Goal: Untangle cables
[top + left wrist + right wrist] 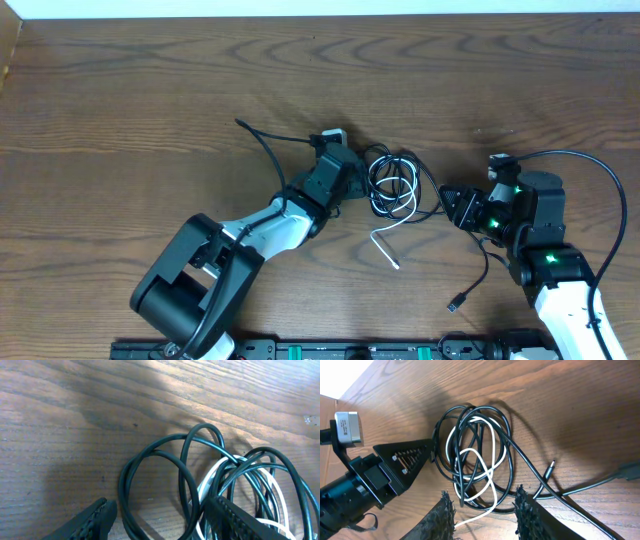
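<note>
The cables lie in a knotted coil at the table's centre: black loops wound through a white one. My left gripper is at the coil's left edge, open; its fingers straddle two black loops without pinching them. The white cable runs beside its right finger. My right gripper is open at the coil's right edge. A white strand lies on the table between its fingers. A black plug rests just outside the coil.
The left arm's own wire runs off to the upper left. A black tail ends in a plug near the right arm. The white end points toward the front. The arm's own thick wire arcs at far right.
</note>
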Available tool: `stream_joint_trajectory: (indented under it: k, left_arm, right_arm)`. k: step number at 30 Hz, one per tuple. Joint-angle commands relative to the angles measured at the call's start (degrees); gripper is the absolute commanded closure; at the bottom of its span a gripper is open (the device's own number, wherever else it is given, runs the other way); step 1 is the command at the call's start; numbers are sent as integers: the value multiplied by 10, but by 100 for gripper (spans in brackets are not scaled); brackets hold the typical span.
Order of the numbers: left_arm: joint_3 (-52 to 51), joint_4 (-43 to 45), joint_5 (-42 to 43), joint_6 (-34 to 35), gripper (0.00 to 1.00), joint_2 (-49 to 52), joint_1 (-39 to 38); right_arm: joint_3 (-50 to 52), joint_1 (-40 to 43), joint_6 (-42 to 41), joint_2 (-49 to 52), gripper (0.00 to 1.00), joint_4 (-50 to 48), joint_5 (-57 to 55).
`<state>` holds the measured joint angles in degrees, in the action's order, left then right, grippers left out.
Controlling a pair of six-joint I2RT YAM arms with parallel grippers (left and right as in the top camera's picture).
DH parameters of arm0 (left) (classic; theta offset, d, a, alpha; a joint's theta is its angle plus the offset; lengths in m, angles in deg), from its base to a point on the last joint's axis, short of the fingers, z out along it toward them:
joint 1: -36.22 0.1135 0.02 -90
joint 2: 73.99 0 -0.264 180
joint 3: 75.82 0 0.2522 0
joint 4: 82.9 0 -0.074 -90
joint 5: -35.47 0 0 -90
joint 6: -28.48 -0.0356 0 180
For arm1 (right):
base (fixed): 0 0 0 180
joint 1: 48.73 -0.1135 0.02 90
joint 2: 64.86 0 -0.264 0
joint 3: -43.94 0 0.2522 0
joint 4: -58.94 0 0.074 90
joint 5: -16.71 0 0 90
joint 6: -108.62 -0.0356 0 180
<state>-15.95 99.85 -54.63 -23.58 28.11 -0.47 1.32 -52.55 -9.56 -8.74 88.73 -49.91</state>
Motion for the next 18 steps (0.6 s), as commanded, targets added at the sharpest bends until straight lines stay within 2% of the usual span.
stream_joint_trajectory:
  k: [1, 6, 9, 11, 12, 18]
  left_arm:
    - [2, 13, -26, 1, 36, 23, -8]
    - [2, 78, -25, 1, 51, 66, -10]
    - [2, 103, -25, 1, 66, 89, -10]
    - [2, 104, -25, 1, 81, 90, -10]
    - [2, 102, -25, 1, 92, 85, -10]
    - [2, 75, -25, -31, 92, 24, -10]
  right_arm:
    - [-1, 4, 6, -3, 62, 1, -8]
    - [-1, 4, 6, -3, 62, 1, -8]
    - [-1, 4, 6, -3, 62, 3, -8]
    - [-1, 4, 6, -3, 62, 8, -8]
    - [-1, 4, 6, -3, 62, 11, -7]
    - [-1, 2, 7, -3, 67, 36, 2]
